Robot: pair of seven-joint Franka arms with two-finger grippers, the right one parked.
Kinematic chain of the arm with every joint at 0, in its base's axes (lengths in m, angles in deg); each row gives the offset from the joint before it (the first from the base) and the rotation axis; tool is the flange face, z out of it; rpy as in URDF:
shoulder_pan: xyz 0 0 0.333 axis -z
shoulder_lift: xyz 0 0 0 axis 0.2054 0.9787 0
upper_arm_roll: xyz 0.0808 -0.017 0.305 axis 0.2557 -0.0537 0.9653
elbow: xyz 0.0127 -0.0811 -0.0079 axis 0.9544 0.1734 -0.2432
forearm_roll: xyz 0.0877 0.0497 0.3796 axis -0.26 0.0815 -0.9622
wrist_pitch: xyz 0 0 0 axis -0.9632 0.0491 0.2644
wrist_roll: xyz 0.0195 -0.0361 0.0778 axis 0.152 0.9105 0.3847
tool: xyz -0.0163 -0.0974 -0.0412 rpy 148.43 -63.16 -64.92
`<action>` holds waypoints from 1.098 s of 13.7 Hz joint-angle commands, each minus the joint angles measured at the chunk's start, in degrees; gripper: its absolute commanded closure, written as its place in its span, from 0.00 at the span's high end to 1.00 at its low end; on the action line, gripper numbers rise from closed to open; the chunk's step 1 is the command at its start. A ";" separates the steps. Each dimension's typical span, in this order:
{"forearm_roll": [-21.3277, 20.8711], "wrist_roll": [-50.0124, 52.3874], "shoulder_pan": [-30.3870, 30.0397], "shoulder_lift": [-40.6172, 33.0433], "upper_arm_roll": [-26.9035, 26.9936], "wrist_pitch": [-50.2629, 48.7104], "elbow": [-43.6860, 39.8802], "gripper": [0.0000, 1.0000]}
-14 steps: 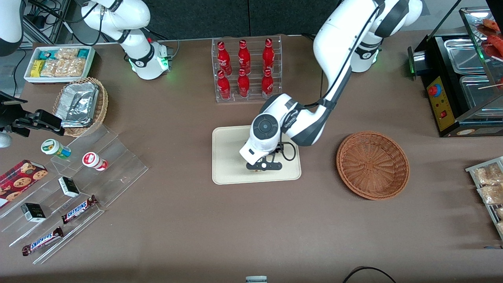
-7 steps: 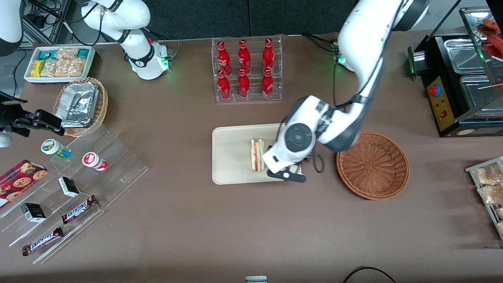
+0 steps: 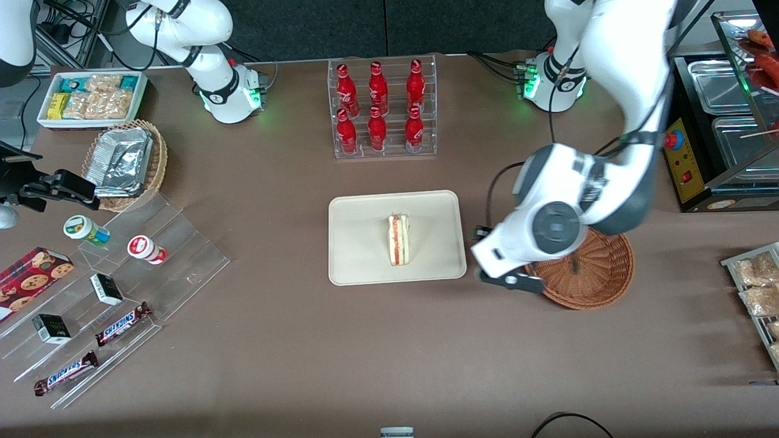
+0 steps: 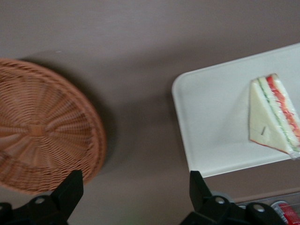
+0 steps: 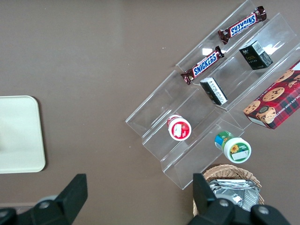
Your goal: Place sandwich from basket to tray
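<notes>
The sandwich point(image 3: 398, 239), a white wedge with red and cream layers, lies on the cream tray point(image 3: 359, 255) in the middle of the table; it also shows in the left wrist view point(image 4: 274, 115) on the tray point(image 4: 211, 117). The reddish-brown woven basket point(image 3: 599, 277) stands beside the tray, toward the working arm's end, with nothing visible in it point(image 4: 37, 136). My gripper point(image 3: 510, 281) hangs above the bare table between tray and basket. It is open and empty, its fingers point(image 4: 70, 187) wide apart.
A clear rack of red bottles point(image 3: 380, 106) stands farther from the front camera than the tray. Toward the parked arm's end are a clear stepped shelf with snacks point(image 3: 122, 286), a tan basket with foil trays point(image 3: 125, 161) and a white snack bin point(image 3: 91, 97). A black food warmer point(image 3: 718, 121) stands at the working arm's end.
My gripper has let go of the sandwich on the tray and moved off sideways toward the basket, rising. The sandwich, hidden under the gripper a second ago, now lies uncovered.
</notes>
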State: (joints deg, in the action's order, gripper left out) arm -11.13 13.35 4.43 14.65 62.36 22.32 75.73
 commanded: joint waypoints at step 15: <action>-0.83 -6.17 -16.37 -33.57 1.43 -7.35 22.58 1.00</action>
State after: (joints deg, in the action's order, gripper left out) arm -11.50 9.11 -11.26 -15.06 63.89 17.81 96.24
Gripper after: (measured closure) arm 0.000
